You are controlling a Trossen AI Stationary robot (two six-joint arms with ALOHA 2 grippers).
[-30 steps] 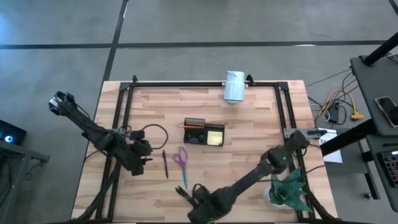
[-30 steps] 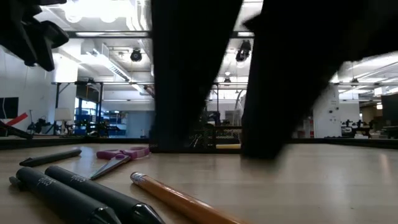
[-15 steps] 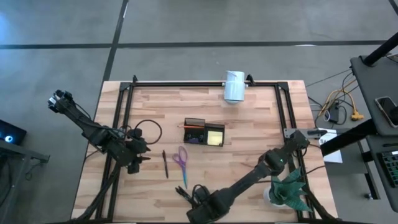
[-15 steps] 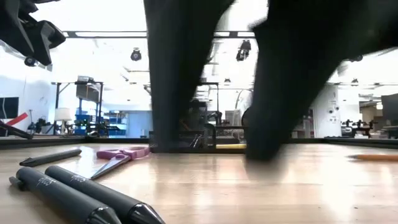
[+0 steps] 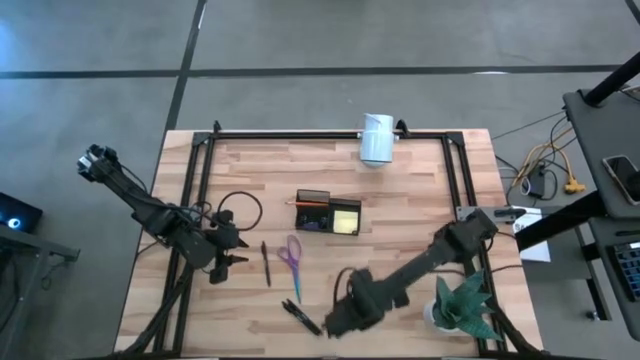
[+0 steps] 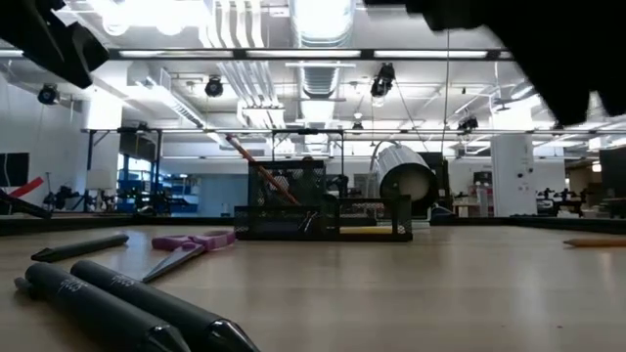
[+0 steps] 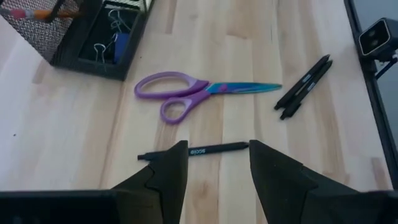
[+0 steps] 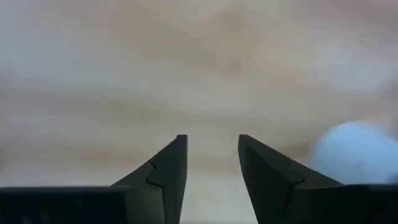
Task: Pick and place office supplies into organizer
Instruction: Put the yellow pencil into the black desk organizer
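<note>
The black mesh organizer (image 5: 318, 211) stands mid-table with a yellow sticky-note pad (image 5: 346, 217) and an orange pencil (image 6: 256, 168) leaning in it. In front of it lie purple-handled scissors (image 7: 186, 99) and a black pen (image 7: 205, 149). Two more black pens (image 5: 300, 315) lie at the near edge. Another orange pencil (image 6: 592, 242) lies on the table farther right. My left gripper (image 7: 217, 144) hangs open above the single pen, one finger showing on each side of it. My right gripper (image 5: 335, 322) hovers open over bare wood (image 8: 212, 140), right of the two pens.
A white cylinder (image 5: 377, 138) lies at the far edge on the black frame rail (image 5: 300, 133). A green spiky plant (image 5: 462, 305) stands at the near right corner. A black cable loop (image 5: 240, 212) lies by the left arm.
My right gripper has risen from the near edge and swung toward the table's right, tipping to point more steeply down; it no longer blocks the low view of the organizer. The orange pencil that lay near the two pens now lies farther right.
</note>
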